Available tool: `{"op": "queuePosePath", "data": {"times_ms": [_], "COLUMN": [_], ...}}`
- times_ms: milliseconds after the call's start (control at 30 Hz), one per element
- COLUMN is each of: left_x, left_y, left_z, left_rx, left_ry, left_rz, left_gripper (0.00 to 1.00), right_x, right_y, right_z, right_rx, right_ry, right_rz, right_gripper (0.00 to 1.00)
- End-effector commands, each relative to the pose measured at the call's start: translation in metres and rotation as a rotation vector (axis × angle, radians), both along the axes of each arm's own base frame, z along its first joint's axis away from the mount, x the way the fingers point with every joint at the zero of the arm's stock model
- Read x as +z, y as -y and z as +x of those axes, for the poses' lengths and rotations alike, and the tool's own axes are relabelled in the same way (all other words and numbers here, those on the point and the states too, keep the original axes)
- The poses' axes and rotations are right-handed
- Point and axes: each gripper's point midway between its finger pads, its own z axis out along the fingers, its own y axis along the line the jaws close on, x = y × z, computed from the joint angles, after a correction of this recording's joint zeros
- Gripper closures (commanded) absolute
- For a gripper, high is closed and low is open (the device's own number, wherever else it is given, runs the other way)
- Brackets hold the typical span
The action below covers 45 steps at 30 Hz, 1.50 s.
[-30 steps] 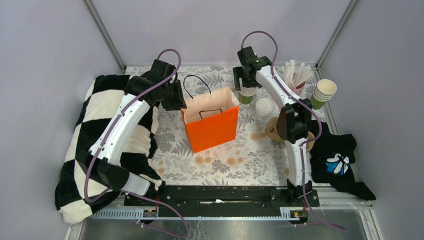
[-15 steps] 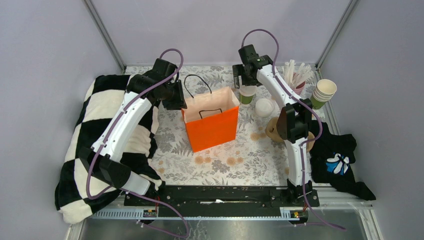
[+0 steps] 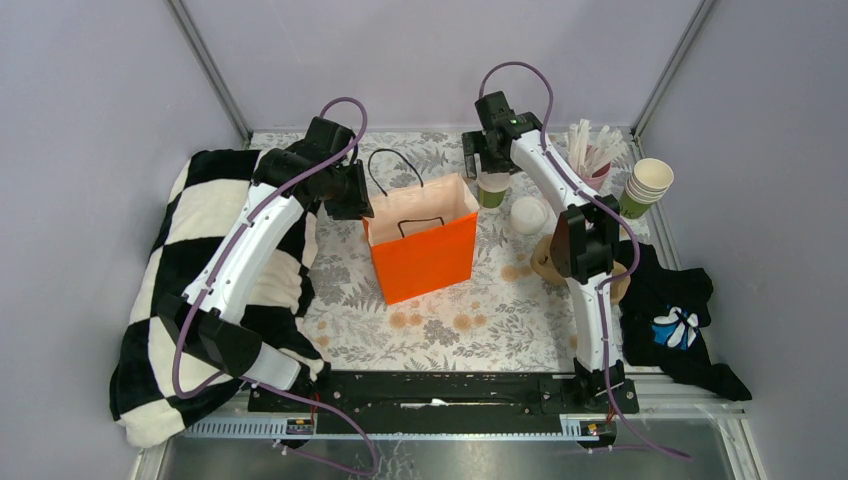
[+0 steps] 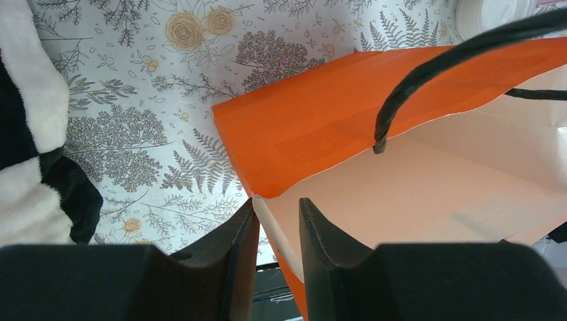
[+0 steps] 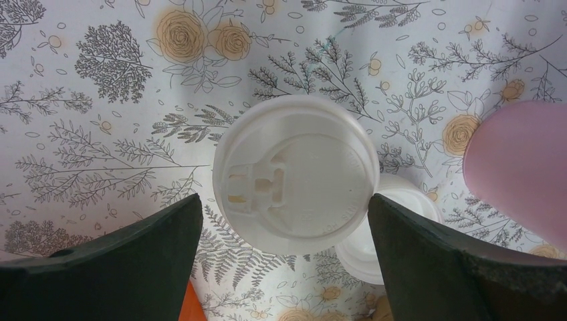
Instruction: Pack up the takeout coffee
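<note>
The takeout coffee (image 3: pixel 491 192), a small green cup with a white lid, stands upright at the back of the table, right of the orange paper bag (image 3: pixel 420 250). In the right wrist view its lid (image 5: pixel 294 174) fills the middle. My right gripper (image 3: pixel 489 165) hangs directly above it, open, with the fingers wider apart than the lid and not touching it. My left gripper (image 3: pixel 350 200) is at the bag's back left corner. In the left wrist view its jaws (image 4: pixel 278 207) are narrowly apart and straddle the bag's rim (image 4: pixel 267 200), which touches the left finger.
A loose white lid (image 3: pixel 528 214) lies right of the coffee. A pink holder of straws (image 3: pixel 597 160) and a stack of lidless green cups (image 3: pixel 645 187) stand at the back right. The brown carrier (image 3: pixel 546 262) lies behind my right arm. A checkered blanket (image 3: pixel 200 260) lies left, a black cloth (image 3: pixel 680 320) right.
My right gripper has shifted slightly left and back above the lidded cup. My left arm moved slightly early on, but its gripper stayed at the bag's corner.
</note>
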Motion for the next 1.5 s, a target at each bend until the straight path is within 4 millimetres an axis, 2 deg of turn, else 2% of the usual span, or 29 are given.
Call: {"op": "queuePosePath", "data": {"times_ms": [0,467,900,1067,1467], "left_x": [0.013,0.010,0.010,0.010,0.009], "left_y": [0.002,0.003,0.004,0.006,0.004], "left_z": [0.000,0.003,0.009,0.012,0.013], "left_rx": [-0.025,-0.028,-0.031,-0.041,-0.044], "left_ry": [0.044,0.035,0.038,0.035,0.035], "left_rz": [-0.013,-0.011,-0.003,-0.004,-0.001], "left_gripper": [0.68,0.69,0.69,0.69,0.70], "right_x": [0.013,0.004,0.000,0.005,0.010], "right_y": [-0.002,0.003,0.003,0.004,0.003], "right_z": [0.012,0.016,0.020,0.018,0.018], "right_rx": [0.017,-0.009,-0.014,-0.013,-0.013], "right_ry": [0.048,0.040,0.033,0.037,0.044], "right_rz": [0.027,0.015,0.040,0.046,0.061], "right_gripper": [0.01,0.00,0.14,0.05,0.00]}}
